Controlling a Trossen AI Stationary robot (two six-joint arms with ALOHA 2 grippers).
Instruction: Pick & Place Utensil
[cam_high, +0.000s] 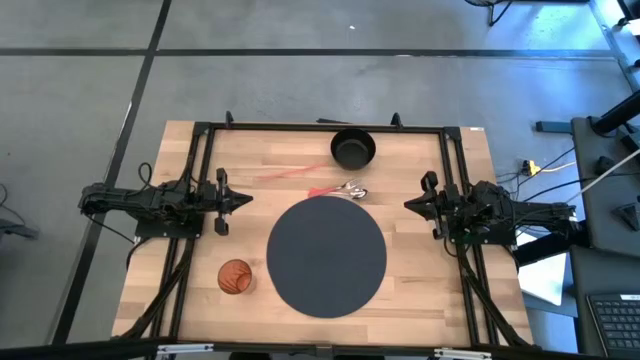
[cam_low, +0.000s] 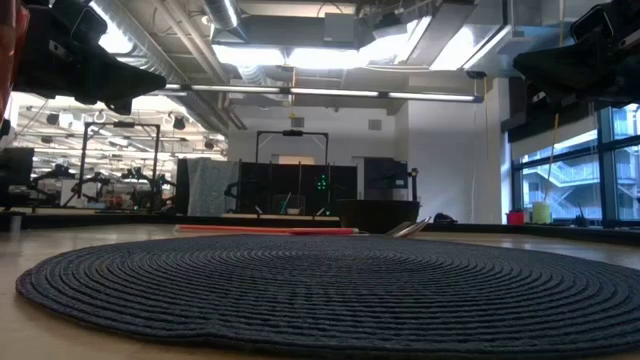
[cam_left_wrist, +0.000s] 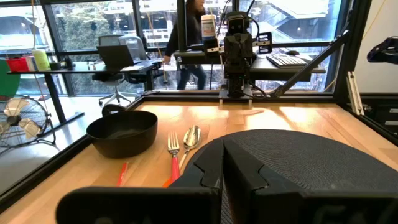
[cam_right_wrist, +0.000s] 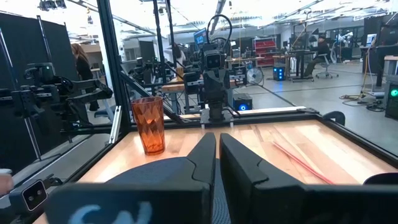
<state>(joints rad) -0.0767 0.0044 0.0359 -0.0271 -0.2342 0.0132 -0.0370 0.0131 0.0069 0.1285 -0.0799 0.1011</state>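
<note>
Red-handled fork (cam_left_wrist: 173, 154) and spoon (cam_left_wrist: 191, 138) are lying untouched; both grippers, left (cam_high: 232, 201) and right (cam_high: 420, 204), are waiting closed, empty; reaching is coming next.

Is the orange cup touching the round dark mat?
Apart. The high view shows bare wood between the orange cup and the mat.

Left gripper (cam_high: 244, 199) and right gripper (cam_high: 409, 204) face each other, jaws closed, arms extended level.
</note>
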